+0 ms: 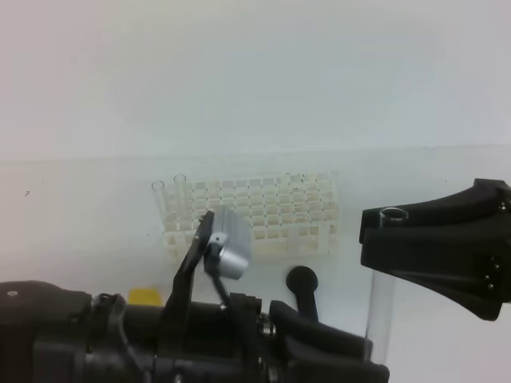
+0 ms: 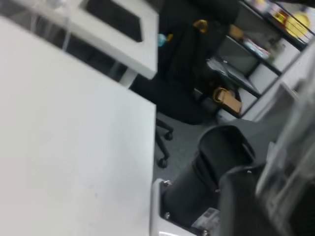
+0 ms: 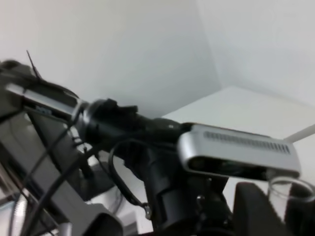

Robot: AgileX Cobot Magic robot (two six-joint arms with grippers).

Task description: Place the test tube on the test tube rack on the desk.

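Clear glass tube (image 1: 381, 295) upright, clamped in right gripper (image 1: 375, 227), white grid rack (image 1: 251, 214) left of it on matte surface (image 1: 80, 215), left gripper's spread unclear.

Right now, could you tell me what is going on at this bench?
The right gripper holds a clear test tube upright near its open top, off to the right of the white test tube rack on the desk. The tube is not yet in the rack, which already holds two tubes at its left end. The left arm stretches across the foreground; how its jaws stand cannot be made out. A black round-headed tool lies before the rack.
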